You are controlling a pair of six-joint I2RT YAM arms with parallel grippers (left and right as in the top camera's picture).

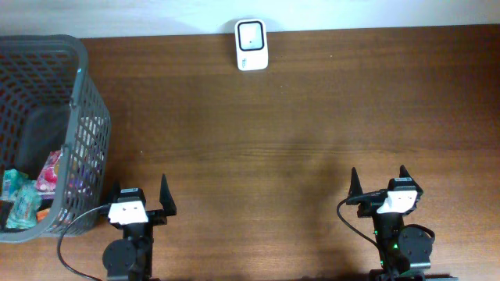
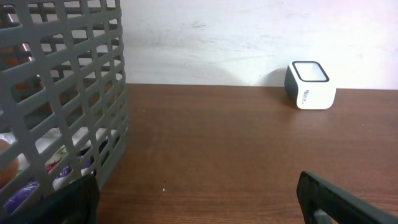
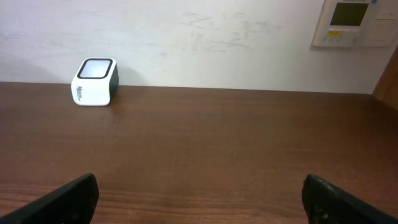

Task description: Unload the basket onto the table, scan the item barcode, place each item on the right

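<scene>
Nothing is picked up yet. The left fingers [image 1: 166, 199] are spread wide and hold nothing, just beside the near corner of the basket [image 1: 92, 129]. The right fingers [image 1: 355, 187] are also wide apart and bare, well away from the basket along the near edge of the worktop [image 1: 297, 133].

The goods to scan lie inside the basket, heaped at its near end: a pink packet [image 1: 48, 173] against the wall and a green packet [image 1: 16, 187] beside it. No barcode can be made out on either. The scanner [image 1: 251, 45] sits well apart from the basket, at the far edge, with its window facing up.

The step in hand looks like the pick. The left arm is nearer, so it should rise clear of the basket's rim and come down from above. Taking one packet alone by its edge would leave the printed face free to turn toward the scanner's window.
</scene>
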